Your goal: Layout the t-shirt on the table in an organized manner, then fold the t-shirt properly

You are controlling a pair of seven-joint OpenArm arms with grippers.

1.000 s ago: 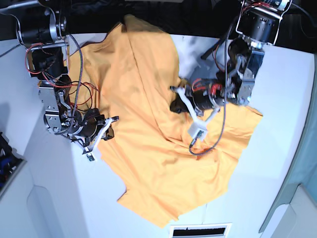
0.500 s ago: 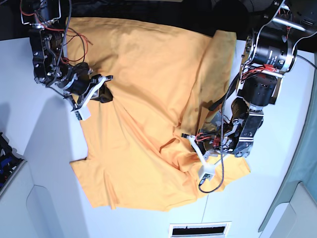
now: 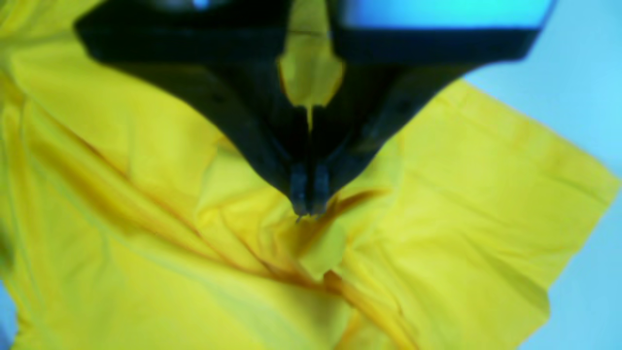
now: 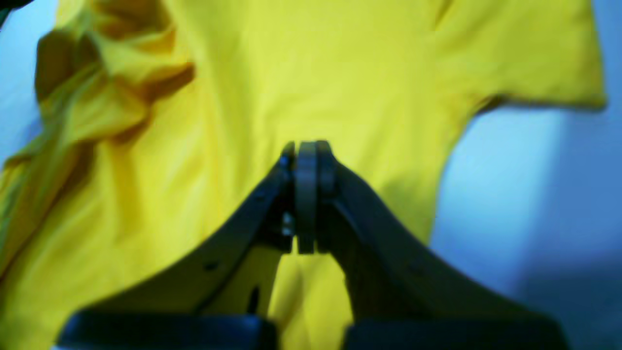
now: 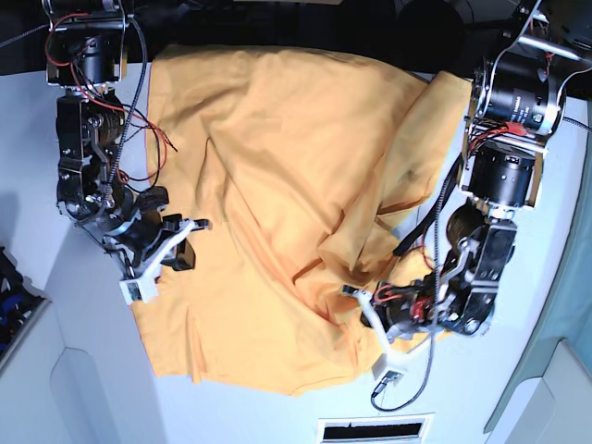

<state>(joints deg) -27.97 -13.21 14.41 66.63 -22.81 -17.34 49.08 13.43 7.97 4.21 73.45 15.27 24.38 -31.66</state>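
Observation:
The orange-yellow t-shirt [image 5: 277, 166] lies spread over the white table [image 5: 240, 416], with creases bunched near its right side. My right gripper [image 5: 185, 245] is at the shirt's left edge in the base view. In the right wrist view its fingertips [image 4: 303, 150] are shut together over the cloth [image 4: 291, 58], with a sleeve reaching right. My left gripper [image 5: 356, 298] is at the shirt's lower right. In the left wrist view it [image 3: 308, 211] is shut on a pinched fold of the t-shirt [image 3: 461, 194].
A slotted vent [image 5: 375, 430] sits at the table's front edge. A dark strip runs behind the table's far edge [image 5: 277, 23]. Loose red and black cables hang along the arm at the left of the base view [image 5: 139, 120]. A dark blue object sits off the left side [image 5: 9, 296].
The left gripper has moved toward the front of the table. The cloth now lies flatter and wider than before.

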